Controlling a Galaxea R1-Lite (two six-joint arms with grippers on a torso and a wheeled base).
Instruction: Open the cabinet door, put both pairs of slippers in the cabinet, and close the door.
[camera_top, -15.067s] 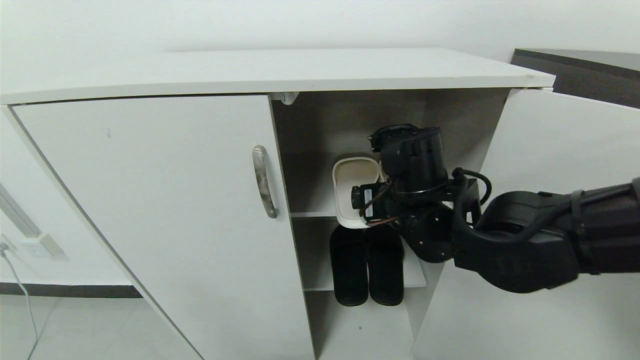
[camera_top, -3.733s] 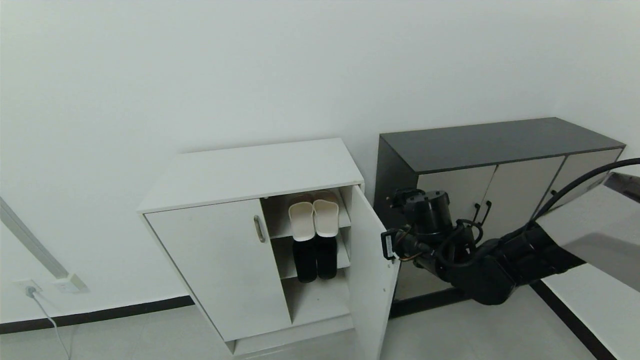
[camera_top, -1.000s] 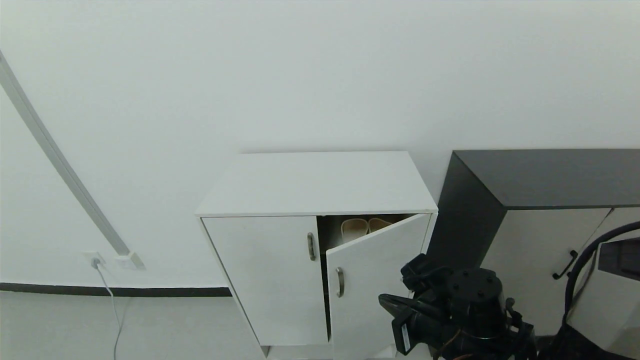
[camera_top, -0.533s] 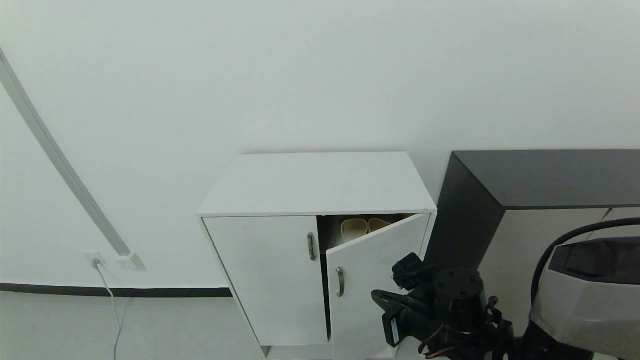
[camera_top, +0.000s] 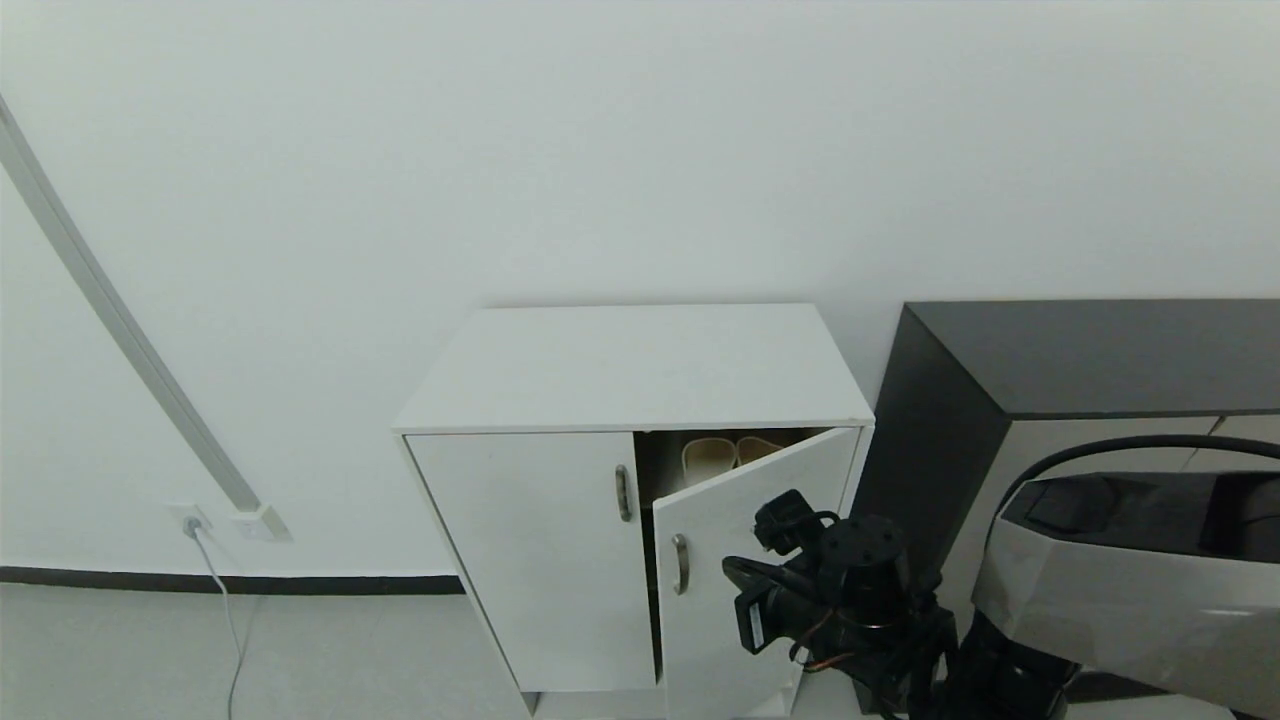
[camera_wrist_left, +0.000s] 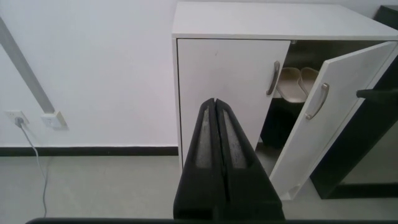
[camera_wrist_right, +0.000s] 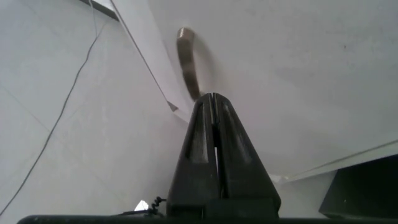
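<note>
The white cabinet (camera_top: 640, 370) has its left door shut and its right door (camera_top: 745, 500) ajar, hinged on the right. A beige pair of slippers (camera_top: 722, 453) shows through the gap on the upper shelf; lower shelves are hidden behind the door. My right gripper (camera_top: 745, 585) is shut and empty, close to the door's outer face, right of its metal handle (camera_top: 679, 563). In the right wrist view the shut fingertips (camera_wrist_right: 213, 98) sit just below the handle (camera_wrist_right: 188, 62). My left gripper (camera_wrist_left: 215, 102) is shut and empty, well back from the cabinet (camera_wrist_left: 230, 81), facing the slippers (camera_wrist_left: 298, 81).
A dark cabinet (camera_top: 1060, 355) stands directly right of the white one, close to the open door's hinge side. A wall socket with a hanging cable (camera_top: 190, 522) and a slanted wall conduit (camera_top: 120, 320) lie to the left. Bare floor (camera_top: 250, 650) stretches in front.
The door went from wide open to ajar, and the head view pulled back. In the last second my right arm moved left, nearer the door face; the door's angle stayed about the same.
</note>
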